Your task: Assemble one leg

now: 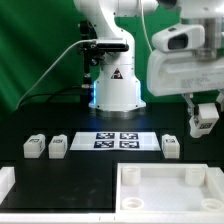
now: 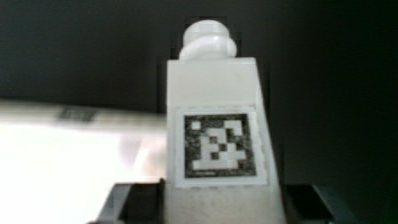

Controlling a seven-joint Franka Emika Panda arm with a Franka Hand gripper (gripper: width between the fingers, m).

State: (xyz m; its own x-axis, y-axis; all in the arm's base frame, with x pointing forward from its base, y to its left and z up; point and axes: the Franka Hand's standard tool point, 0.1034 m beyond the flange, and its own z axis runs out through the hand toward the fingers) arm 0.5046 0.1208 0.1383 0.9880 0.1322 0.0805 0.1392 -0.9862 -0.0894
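Observation:
My gripper (image 1: 204, 124) is shut on a leg (image 1: 205, 117), a small white block with a black-and-white tag, held in the air at the exterior view's right above the table. In the wrist view the leg (image 2: 217, 125) fills the middle, tag facing the camera, a rounded peg at its far end, with my dark fingers (image 2: 139, 205) on both sides of it. Three more legs lie on the black table: two (image 1: 34, 147) (image 1: 58, 146) at the exterior view's left and one (image 1: 170, 146) to the right of the marker board. The white rimmed tabletop panel (image 1: 168, 187) lies in front.
The marker board (image 1: 118, 140) lies flat in the table's middle, before the robot base (image 1: 115, 88). A white rimmed part (image 1: 6, 184) sits at the front left edge of the exterior view. A bright blurred patch shows beside the leg in the wrist view.

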